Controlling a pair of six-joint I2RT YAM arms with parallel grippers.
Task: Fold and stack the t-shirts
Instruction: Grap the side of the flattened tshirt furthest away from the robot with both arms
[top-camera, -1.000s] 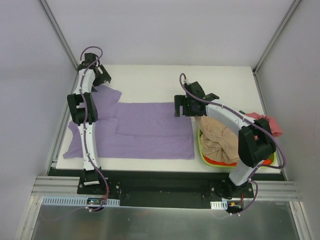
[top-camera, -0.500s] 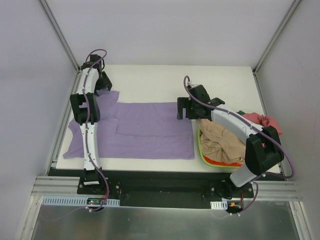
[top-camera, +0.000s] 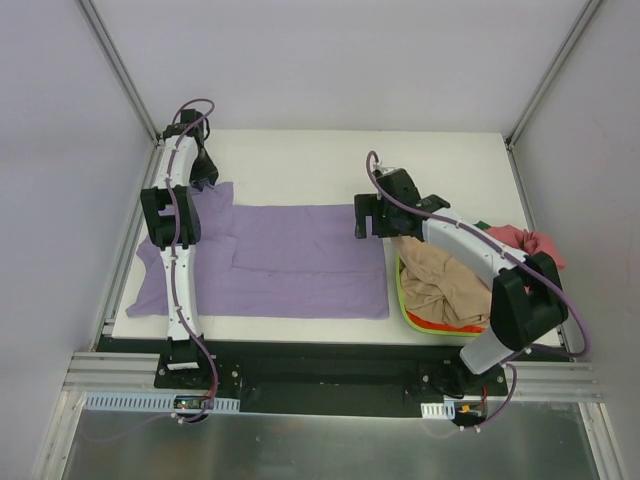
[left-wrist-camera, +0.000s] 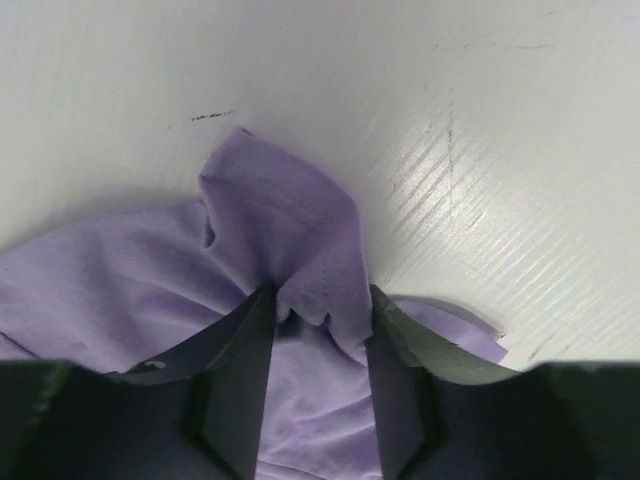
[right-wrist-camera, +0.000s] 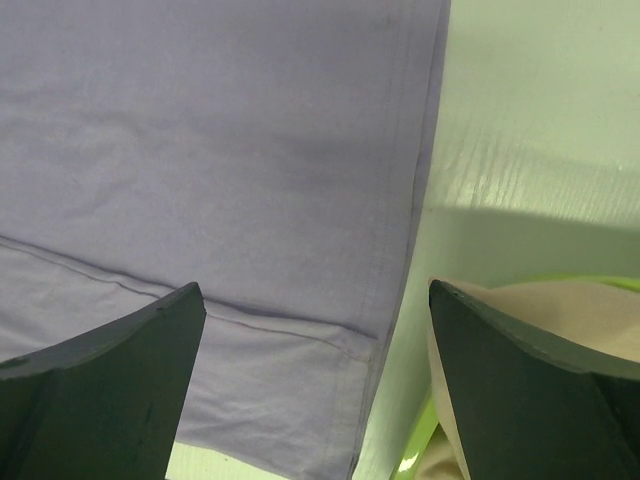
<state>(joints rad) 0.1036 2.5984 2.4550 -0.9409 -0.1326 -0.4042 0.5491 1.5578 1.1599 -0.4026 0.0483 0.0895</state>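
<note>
Large t-shirt (top-camera: 290, 265) on the left of the table (top-camera: 300, 160), basket (top-camera: 400, 290) on the right.
The large t-shirt lies flat from the left edge to the middle. The basket stands just right of it, near the near edge, with a crumpled t-shirt (top-camera: 440, 280) in it; one more t-shirt (top-camera: 525, 242) lies at its far right side.

The lavender t-shirt (top-camera: 290, 265) is seen spread flat on the table (top-camera: 300, 160). Its 10 o'clock corner is met by the left gripper (top-camera: 205, 172), and the right gripper (top-camera: 366, 216) is held over the 2 o'clock corner. At the table's 4 o'clock, a tan t-shirt (top-camera: 440, 280) is heaped in the lime-green basket (top-camera: 403, 303), with a pinkish-red t-shirt (top-camera: 528, 243) draped at its 2 o'clock.
</note>
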